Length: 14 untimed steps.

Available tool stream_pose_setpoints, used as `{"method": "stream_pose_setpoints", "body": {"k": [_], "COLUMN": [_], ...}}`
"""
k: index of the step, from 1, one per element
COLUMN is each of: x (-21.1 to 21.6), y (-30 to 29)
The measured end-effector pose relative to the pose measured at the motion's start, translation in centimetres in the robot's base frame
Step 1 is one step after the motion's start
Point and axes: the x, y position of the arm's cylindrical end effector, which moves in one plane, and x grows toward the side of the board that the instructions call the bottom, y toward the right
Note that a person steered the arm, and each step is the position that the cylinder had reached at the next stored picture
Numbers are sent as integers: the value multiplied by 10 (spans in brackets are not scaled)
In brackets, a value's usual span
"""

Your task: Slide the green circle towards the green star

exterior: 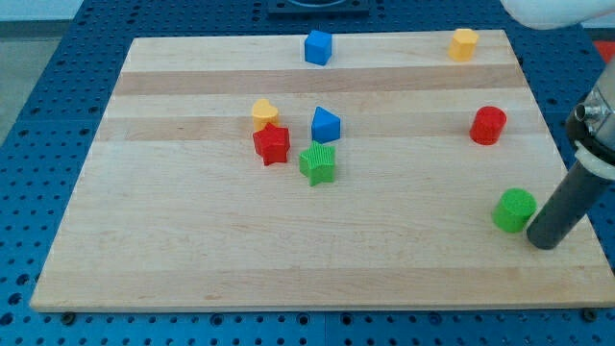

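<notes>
The green circle (515, 210) lies near the board's right edge, toward the view's bottom. The green star (317, 163) lies near the middle of the board, far to the circle's left and a little higher. My tip (545, 241) rests on the board just right of and slightly below the green circle, very close to it; I cannot tell if they touch. The dark rod rises from the tip up to the right.
A red star (272, 144), a yellow block (265, 113) and a blue block (326, 125) cluster by the green star. A red cylinder (488, 126) lies above the circle. A blue cube (318, 47) and a yellow block (463, 44) sit near the wooden board's (173, 240) top edge.
</notes>
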Motion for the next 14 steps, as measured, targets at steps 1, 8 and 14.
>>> {"method": "stream_pose_setpoints", "body": {"k": [1, 8, 14], "x": [-7, -59, -109], "y": [0, -62, -88]}}
